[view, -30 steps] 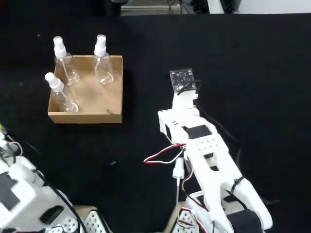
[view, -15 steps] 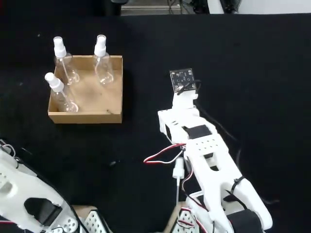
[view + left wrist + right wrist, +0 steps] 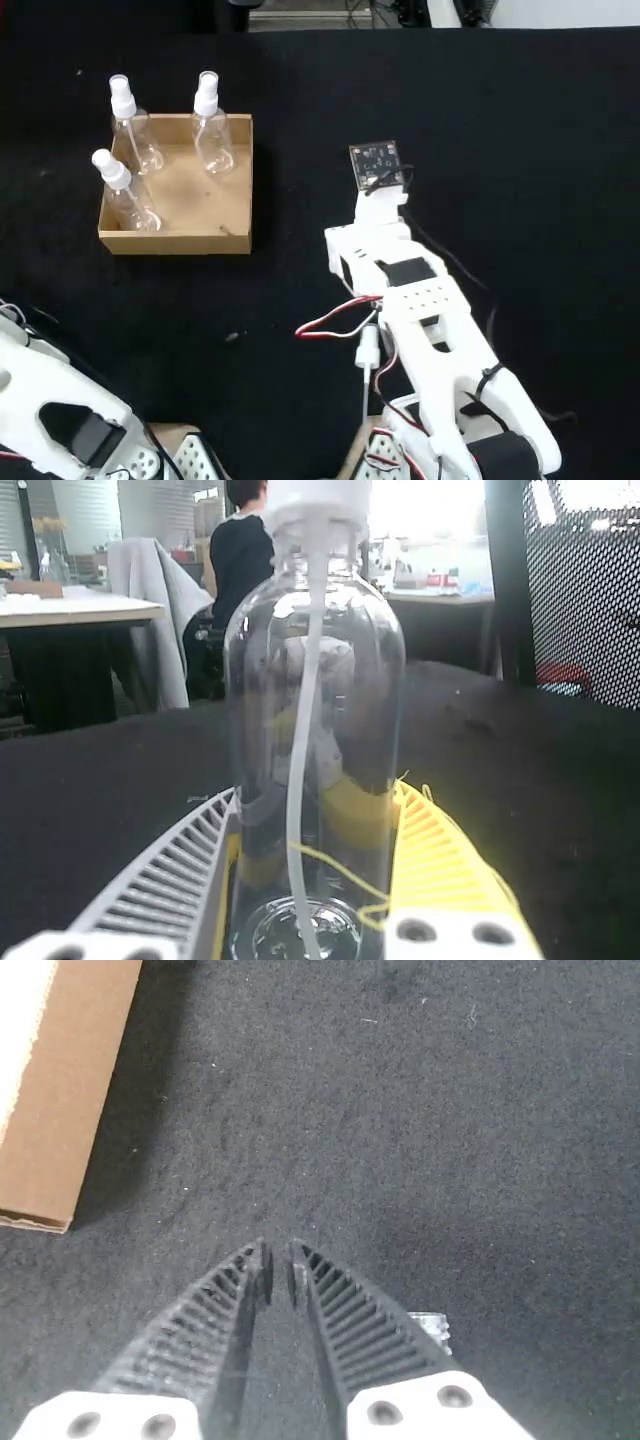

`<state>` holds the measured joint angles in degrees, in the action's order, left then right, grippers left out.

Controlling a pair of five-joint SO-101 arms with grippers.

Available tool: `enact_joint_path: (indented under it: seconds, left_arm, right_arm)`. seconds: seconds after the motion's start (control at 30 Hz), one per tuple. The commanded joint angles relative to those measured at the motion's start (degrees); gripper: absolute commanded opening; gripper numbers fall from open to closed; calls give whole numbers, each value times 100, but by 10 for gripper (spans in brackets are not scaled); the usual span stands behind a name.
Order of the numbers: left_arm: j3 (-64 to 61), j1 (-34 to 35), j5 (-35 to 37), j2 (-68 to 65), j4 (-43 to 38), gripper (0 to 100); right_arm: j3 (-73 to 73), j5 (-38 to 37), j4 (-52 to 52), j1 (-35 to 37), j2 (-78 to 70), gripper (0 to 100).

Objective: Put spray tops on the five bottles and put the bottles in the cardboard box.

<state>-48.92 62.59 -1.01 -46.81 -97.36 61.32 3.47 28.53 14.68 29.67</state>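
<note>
- Black cloth-covered table (image 3: pixel 520 150) — the working surface under both arms and the box.
- White right arm (image 3: pixel 430 320) — it stretches from the near edge toward the table's middle. Its black ribbed right gripper (image 3: pixel 279 1265) hangs over bare cloth, holding nothing, with the jaws drawn almost together and a thin slit between the tips.
- White left arm (image 3: pixel 50 420) — it sits low at the near left corner of the high view. Its left gripper (image 3: pixel 315 795), one finger grey-white and one yellow, is clamped on the lower body of a bottle.
- Brown open-topped cardboard box (image 3: pixel 190 200) — it is on the far left of the table, well apart from both arms. One corner shows in the right wrist view (image 3: pixel 60 1090).
- Held clear plastic bottle (image 3: pixel 315 680) — it stands upright between the fingers with a white spray cap (image 3: pixel 318 500) fitted and a thin dip tube running down inside.
- Three clear capped bottles standing upright in the box: back-left bottle (image 3: pixel 128 125), back-right bottle (image 3: pixel 212 130), front-left bottle (image 3: pixel 125 195).
- Loose white spray top with a thin tube (image 3: pixel 367 350) — it lies just beside the right arm, with the tube pointing toward the near edge.
</note>
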Motion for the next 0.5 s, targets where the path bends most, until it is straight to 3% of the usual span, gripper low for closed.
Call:
enact_joint_path:
  seconds: [0.0,0.47]
  left_arm:
    - [215,4,18,-123,-220,30]
    - [259,48,-255,-580,-229,30]
  right_arm:
    - [-40,-44,-158,62,180,11]
    - [-48,-44,-149,62,180,11]
